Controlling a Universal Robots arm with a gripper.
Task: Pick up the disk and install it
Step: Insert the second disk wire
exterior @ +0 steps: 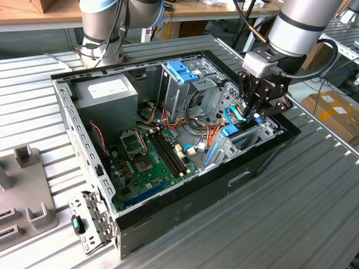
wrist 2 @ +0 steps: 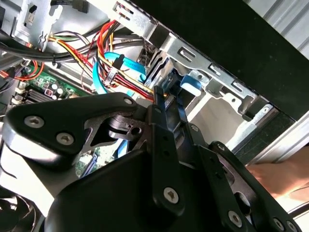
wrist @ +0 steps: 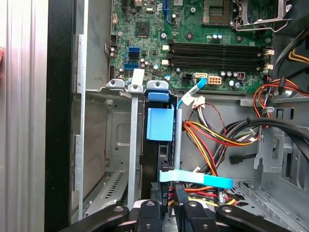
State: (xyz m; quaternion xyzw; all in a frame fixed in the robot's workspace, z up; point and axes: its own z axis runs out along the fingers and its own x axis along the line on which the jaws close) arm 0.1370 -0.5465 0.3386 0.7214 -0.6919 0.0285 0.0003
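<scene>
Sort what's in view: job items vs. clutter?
Job:
- hand, down at the bay
- disk in its light-blue carrier, standing in the bay
- drive bay

Just there:
- power supply
- motherboard
- blue bracket on the tall cage
- cable bundle
- grey fixture on the table

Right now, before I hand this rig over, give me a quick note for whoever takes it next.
Gripper: down inside the computer case, over the drive bay at the exterior view's right. It is partly open.
Disk: on edge in a bay slot, directly beneath the gripper.
Under way: the disk's power connector is between the fingers, at the disk's end.
Left: full seating is not confirmed.
Note: a person's hand is just outside the case.
</scene>
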